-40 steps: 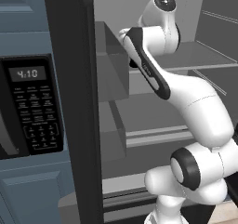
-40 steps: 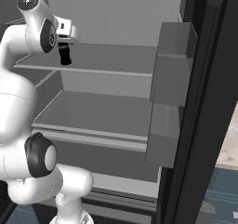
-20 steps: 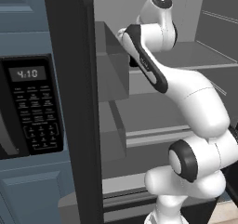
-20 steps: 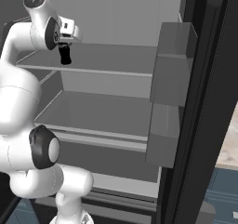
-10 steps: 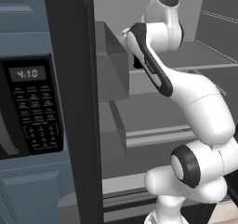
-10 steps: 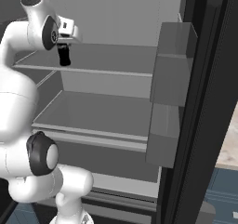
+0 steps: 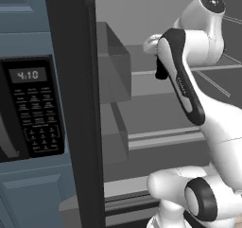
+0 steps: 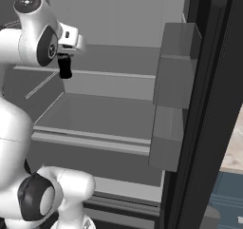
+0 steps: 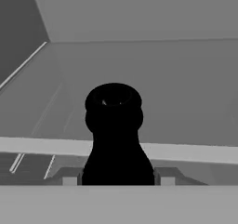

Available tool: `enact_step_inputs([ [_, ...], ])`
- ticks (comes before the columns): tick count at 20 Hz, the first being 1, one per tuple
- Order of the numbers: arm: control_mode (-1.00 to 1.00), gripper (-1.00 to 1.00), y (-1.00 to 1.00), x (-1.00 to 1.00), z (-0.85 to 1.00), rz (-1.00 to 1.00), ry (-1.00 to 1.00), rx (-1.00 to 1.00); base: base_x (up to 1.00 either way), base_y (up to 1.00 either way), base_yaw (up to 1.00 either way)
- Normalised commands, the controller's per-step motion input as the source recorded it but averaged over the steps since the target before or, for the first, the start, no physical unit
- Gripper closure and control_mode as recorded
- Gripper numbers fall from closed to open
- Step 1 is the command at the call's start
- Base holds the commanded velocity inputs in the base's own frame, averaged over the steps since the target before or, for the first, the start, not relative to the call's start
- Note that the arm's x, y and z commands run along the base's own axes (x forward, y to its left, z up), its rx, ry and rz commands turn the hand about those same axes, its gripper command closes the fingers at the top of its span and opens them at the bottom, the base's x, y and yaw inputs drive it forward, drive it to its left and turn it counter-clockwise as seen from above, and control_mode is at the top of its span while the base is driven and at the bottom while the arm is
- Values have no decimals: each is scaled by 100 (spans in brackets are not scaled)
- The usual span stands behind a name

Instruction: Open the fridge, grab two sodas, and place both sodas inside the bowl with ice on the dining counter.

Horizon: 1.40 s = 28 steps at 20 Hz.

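The fridge (image 8: 109,111) stands open, its grey shelves bare where I can see them. My gripper (image 8: 64,72) hangs inside at upper-shelf height, on the interior's left side, shut on a small black bottle-shaped thing (image 9: 114,111). In the hand view the thing rises between the fingertips (image 9: 69,179), its round mouth towards the fridge's back wall. In the left base view it (image 7: 161,71) shows as a dark stub under the white hand. Whether it is one of the sodas I cannot tell. The bowl is out of view. A beige strip of the dining counter (image 8: 235,149) peeks past the right door.
The fridge's left door (image 7: 73,109) stands edge-on beside the arm, with grey door bins (image 7: 113,75) on its inner face. The right door (image 8: 209,109) carries bins (image 8: 176,66) too. A blue-grey cabinet with a microwave (image 7: 33,109) is to the left.
The gripper keeps its hold and draws back from the shelves. The whole arm shifts with it.
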Motion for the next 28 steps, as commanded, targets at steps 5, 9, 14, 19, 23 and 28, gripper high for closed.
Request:
enact_step_inputs([
  [5,-100,100,-26,-100,0,0,-21,6,0,0,0],
  [9,-100,100,-18,-100,0,0,-20,6,0,0,0],
  [14,-100,100,-1,-100,0,0,-9,2,0,0,0],
  [19,-100,100,0,-100,0,-1,0,0,0,0,0],
  [23,-100,100,0,-100,0,-2,0,0,0,0,0],
  [28,100,100,0,-60,0,-2,0,0,-40,0,-2],
])
